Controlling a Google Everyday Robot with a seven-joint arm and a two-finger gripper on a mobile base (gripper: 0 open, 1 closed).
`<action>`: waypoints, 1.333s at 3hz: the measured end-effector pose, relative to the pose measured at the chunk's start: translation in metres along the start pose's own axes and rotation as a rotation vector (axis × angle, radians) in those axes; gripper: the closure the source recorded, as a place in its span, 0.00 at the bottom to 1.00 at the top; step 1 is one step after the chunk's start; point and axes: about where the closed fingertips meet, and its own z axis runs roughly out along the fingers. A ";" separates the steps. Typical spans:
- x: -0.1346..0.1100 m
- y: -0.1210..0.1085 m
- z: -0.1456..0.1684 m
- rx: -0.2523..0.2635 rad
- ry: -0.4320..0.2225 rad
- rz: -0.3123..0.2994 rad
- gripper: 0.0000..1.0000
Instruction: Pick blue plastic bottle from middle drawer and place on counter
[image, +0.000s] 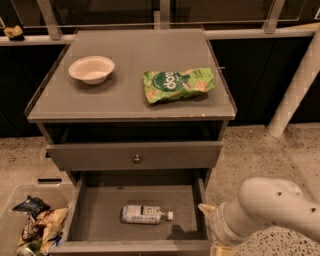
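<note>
My tool (212, 227) hangs open and empty at 4 o'clock of the middle drawer (100, 210), just outside its right wall, while the blue plastic bottle (144, 214) lies on its side on the drawer floor.

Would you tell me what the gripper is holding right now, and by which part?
Nothing. The gripper hovers by the right wall of the drawer; the bottle lies on its floor, apart from it.
</note>
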 end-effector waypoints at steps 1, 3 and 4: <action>-0.002 -0.006 0.086 -0.031 -0.048 0.030 0.00; 0.000 -0.017 0.098 -0.007 -0.110 0.055 0.00; 0.003 -0.027 0.106 -0.027 -0.280 0.099 0.00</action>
